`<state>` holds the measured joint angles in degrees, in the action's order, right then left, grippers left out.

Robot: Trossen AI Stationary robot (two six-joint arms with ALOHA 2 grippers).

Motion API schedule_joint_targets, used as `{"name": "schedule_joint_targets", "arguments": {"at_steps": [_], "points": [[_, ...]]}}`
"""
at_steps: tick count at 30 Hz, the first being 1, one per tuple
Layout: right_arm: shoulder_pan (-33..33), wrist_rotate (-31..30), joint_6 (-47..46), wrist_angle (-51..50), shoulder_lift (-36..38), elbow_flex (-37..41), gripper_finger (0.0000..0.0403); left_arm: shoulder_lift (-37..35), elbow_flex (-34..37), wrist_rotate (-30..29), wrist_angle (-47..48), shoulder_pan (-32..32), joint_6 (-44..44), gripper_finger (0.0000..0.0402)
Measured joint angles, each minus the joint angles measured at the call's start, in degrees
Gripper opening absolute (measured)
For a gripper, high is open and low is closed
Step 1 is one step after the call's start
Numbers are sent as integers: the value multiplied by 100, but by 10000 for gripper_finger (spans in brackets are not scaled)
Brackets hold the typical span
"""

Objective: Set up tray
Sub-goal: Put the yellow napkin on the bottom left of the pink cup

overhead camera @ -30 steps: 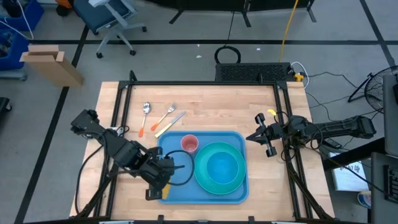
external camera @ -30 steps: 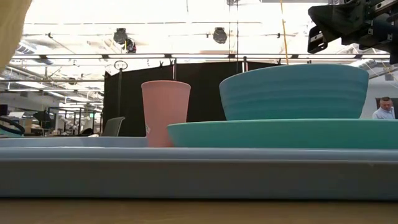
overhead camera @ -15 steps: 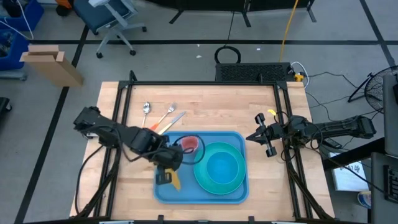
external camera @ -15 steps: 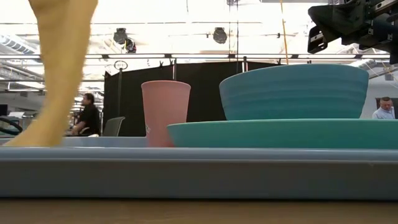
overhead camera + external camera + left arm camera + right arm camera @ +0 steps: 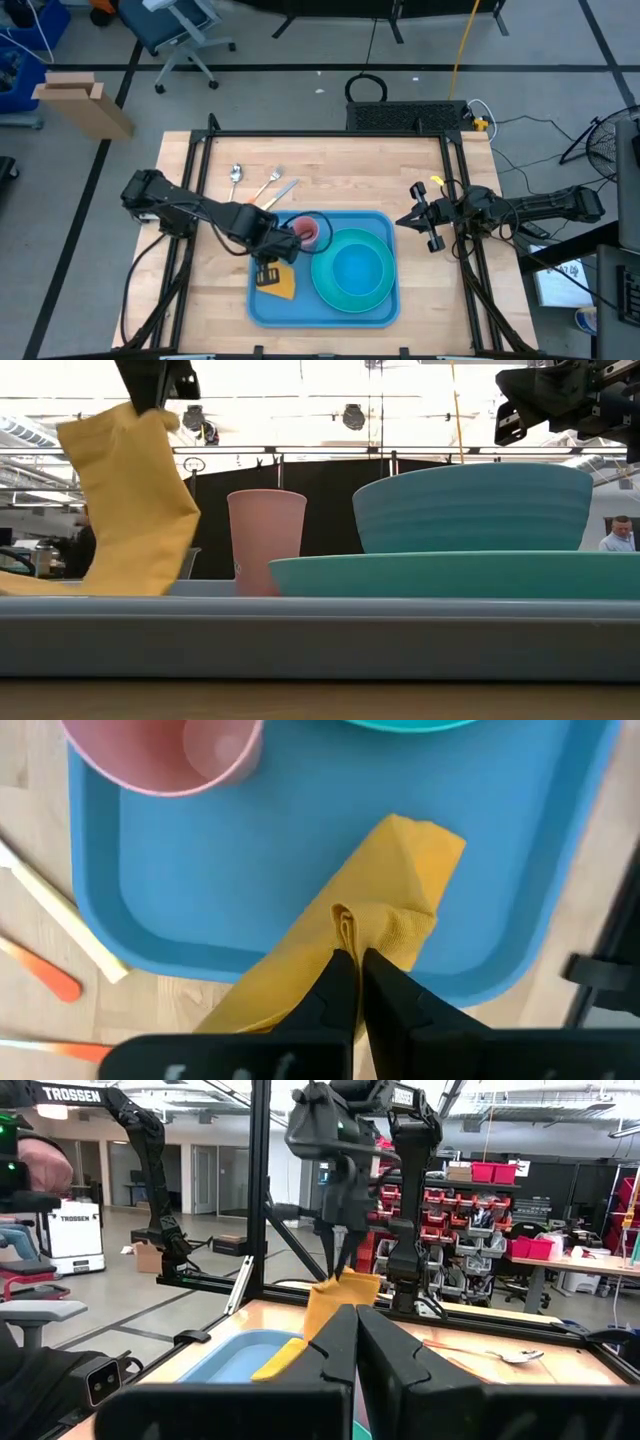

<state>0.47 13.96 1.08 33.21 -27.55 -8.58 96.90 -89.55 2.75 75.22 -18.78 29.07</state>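
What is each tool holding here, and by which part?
The left tool is shut on the yellow napkin, pinching a bunched fold near its upper edge, so it hangs onto the blue tray. The right tool, off the tray's right side, is shut and holds nothing.

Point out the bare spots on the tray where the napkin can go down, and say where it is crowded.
On the tray, the left strip between its rim and the plate is bare, below the pink cup; the napkin hangs there from the left gripper. The right side is crowded by plate and bowl.
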Motion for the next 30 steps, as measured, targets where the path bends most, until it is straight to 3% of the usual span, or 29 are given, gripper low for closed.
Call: {"name": "schedule_joint_targets", "arguments": {"at_steps": [15, 22, 30], "points": [[0, -4, 0, 2, 2, 0, 0, -9, -1693, -147, 1004, -926, 1440, 6], [0, -8, -2, 2, 0, 0, 0, -9, -1706, -86, 1007, -1133, 1827, 6], [0, -9, 12, 2, 1, 0, 0, -7, -1651, 511, 941, -1204, 2038, 6]]}}
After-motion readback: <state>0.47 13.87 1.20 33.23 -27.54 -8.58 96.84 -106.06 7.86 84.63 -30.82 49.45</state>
